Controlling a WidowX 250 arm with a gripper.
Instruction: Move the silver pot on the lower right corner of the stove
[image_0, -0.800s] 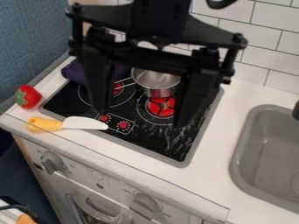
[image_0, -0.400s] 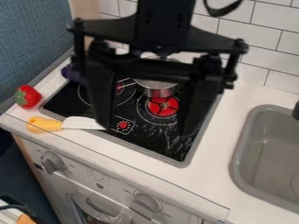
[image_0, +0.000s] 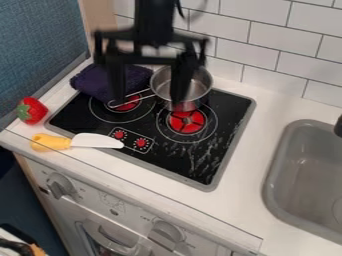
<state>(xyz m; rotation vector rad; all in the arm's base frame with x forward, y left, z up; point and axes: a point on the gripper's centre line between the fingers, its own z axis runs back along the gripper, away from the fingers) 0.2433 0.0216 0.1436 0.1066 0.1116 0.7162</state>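
Observation:
My gripper (image_0: 148, 102) hangs over the upper middle of the stove, its two fingers spread wide with nothing between them. One finger stands in front of the silver pot (image_0: 199, 91) and hides part of it. The pot rests upright at the back of the black stove (image_0: 174, 159), just behind the right red burner, and its thin wire handle points left toward the left burner. The lower right corner of the stove top (image_0: 206, 175) is bare.
A dark purple cloth (image_0: 93, 82) lies at the stove's back left. A toy strawberry (image_0: 32, 110) and a yellow-handled knife (image_0: 52, 142) are at the left and front-left. The grey sink (image_0: 307, 175) is on the right, the tiled wall (image_0: 284, 55) behind.
My gripper has drawn back toward the wall and a little left, so more of the pot and stove shows. The pot has not visibly moved.

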